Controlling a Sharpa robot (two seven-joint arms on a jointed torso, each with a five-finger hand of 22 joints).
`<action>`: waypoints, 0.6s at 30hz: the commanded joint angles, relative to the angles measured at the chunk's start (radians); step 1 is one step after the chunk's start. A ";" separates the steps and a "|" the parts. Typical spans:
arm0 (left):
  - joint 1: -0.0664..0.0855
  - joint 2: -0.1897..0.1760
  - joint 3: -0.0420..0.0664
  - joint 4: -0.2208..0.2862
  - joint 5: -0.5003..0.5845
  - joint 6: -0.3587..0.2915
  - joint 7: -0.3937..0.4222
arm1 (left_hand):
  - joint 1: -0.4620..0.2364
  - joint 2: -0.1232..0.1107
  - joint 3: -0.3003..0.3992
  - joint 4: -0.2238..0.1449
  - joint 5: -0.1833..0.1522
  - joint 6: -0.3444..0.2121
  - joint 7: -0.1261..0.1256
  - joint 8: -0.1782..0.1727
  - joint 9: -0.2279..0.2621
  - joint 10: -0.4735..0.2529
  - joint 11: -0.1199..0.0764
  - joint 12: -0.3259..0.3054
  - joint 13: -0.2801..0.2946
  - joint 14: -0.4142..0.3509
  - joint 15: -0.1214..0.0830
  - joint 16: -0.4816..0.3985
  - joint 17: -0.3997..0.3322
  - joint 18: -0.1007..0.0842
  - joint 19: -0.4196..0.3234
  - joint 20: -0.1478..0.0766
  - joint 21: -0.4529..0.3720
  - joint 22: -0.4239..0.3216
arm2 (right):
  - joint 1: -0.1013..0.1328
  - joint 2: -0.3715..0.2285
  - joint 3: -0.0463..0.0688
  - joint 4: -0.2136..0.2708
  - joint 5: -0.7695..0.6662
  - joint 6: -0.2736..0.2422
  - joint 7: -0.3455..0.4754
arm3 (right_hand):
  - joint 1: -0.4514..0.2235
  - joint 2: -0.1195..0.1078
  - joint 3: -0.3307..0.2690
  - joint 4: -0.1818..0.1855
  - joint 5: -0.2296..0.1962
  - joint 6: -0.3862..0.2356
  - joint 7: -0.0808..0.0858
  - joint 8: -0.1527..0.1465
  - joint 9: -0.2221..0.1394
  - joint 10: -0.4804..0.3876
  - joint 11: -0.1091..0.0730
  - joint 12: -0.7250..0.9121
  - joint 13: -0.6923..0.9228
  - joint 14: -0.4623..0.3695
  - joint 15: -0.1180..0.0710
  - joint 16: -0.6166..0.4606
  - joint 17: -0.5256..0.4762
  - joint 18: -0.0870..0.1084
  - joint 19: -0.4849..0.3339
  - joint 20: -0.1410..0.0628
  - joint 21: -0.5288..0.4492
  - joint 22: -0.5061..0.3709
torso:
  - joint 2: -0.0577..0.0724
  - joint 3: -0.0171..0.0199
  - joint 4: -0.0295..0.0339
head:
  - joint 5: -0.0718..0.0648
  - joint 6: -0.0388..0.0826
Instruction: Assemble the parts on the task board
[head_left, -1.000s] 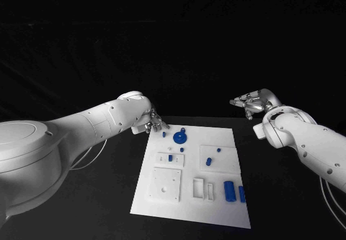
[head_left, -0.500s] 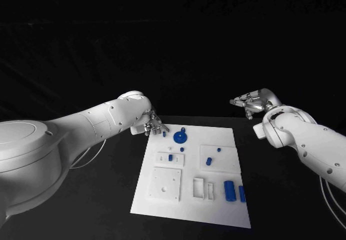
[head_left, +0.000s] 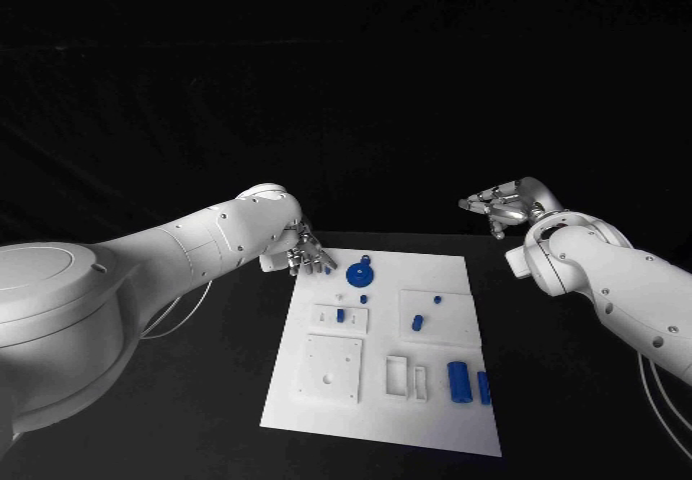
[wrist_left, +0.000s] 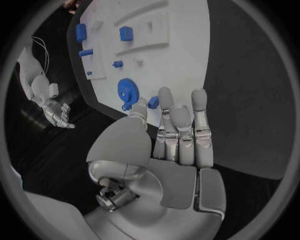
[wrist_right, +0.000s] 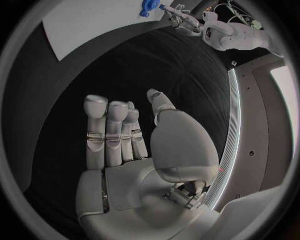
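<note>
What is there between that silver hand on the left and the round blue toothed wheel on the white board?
A small blue peg. The left hand hovers at the white task board's far corner, holding nothing, with the peg on the board before the blue gear.

A matte black table (head_left: 555, 405) spreads out to every side under the work area, its far edge meeting a dark backdrop (head_left: 346, 100) that rises behind it. The same bare black tabletop shows in the left wrist view (wrist_left: 250, 100) and the right wrist view (wrist_right: 125, 70).
</note>
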 joint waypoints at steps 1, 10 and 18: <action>-0.001 0.005 0.000 -0.001 0.025 0.013 0.013 | -0.001 0.014 -0.005 -0.008 0.001 -0.013 0.003 -0.007 -0.006 0.032 0.004 0.004 0.001 -0.006 0.003 0.004 -0.001 -0.009 -0.003 -0.002 0.003 0.018 | 0.000 0.002 0.000 0.000 0.000 0.009 0.009 | -0.004 0.000 0.005 -0.002 0.003 -0.006 -0.001 -0.001 -0.001 -0.008 -0.001 -0.004 -0.001 -0.003 0.000 -0.003 -0.001 0.019 0.038 0.008 -0.004 0.068 | 0.000 0.0002 -0.0007 | 0.000 0.000; -0.004 0.011 0.000 -0.008 0.029 0.000 0.028 | 0.015 0.040 -0.007 -0.016 -0.002 -0.016 0.003 -0.005 -0.015 0.030 0.005 0.001 0.001 -0.007 0.003 0.003 -0.003 -0.009 -0.004 0.000 0.002 0.017 | 0.000 0.001 0.000 0.001 0.000 0.009 0.008 | -0.004 0.000 0.005 -0.002 0.003 -0.006 -0.001 -0.001 -0.001 -0.008 -0.001 -0.004 -0.001 -0.003 0.000 -0.003 -0.001 0.019 0.038 0.008 -0.004 0.068 | 0.001 0.0003 -0.0007 | -0.003 0.000; -0.006 0.011 -0.001 -0.008 0.040 -0.015 0.039 | 0.026 0.051 -0.004 -0.021 -0.001 -0.016 0.002 -0.005 -0.017 0.029 0.005 0.001 0.001 -0.008 0.003 0.002 -0.004 -0.009 -0.005 0.000 0.002 0.017 | 0.000 0.001 0.000 0.001 0.000 0.009 0.008 | -0.004 0.000 0.005 -0.002 0.003 -0.006 -0.001 -0.001 -0.001 -0.008 -0.001 -0.004 -0.001 -0.003 0.000 -0.003 -0.001 0.019 0.038 0.008 -0.004 0.068 | 0.000 0.0003 0.0001 | -0.004 0.000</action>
